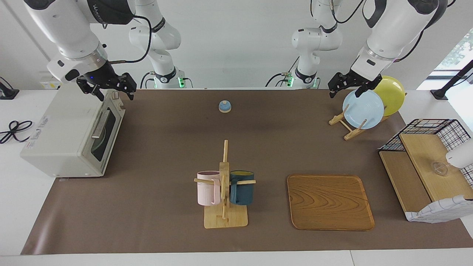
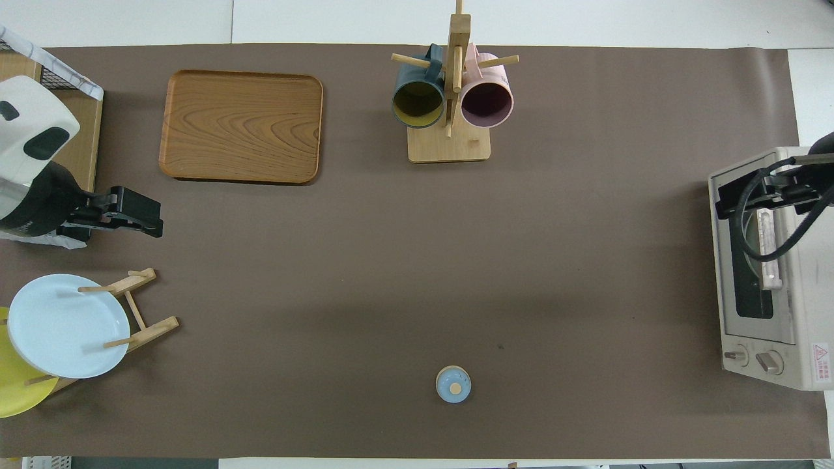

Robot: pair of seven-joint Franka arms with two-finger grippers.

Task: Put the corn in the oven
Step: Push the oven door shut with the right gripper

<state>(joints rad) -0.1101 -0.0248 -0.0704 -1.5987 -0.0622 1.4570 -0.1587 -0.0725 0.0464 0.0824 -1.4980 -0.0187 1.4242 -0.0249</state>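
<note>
- The toaster oven [image 1: 72,135] sits at the facing view's left edge with its door shut; no corn shows in either view.
- Right gripper [image 1: 107,88] hangs above the oven's top corner, jaws wide, empty.
- Left gripper [image 1: 349,84], upper right beside the blue plate [image 1: 363,109], waits open.
- A cob is probably stiff and light, best gripped mid-length.

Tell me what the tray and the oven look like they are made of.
Tray: wood, or a wood-look veneer, going by its brown grain rings; smooth satin finish. Oven: off-white painted metal casing, probably, with a dark glass door and a metal bar handle.
</note>
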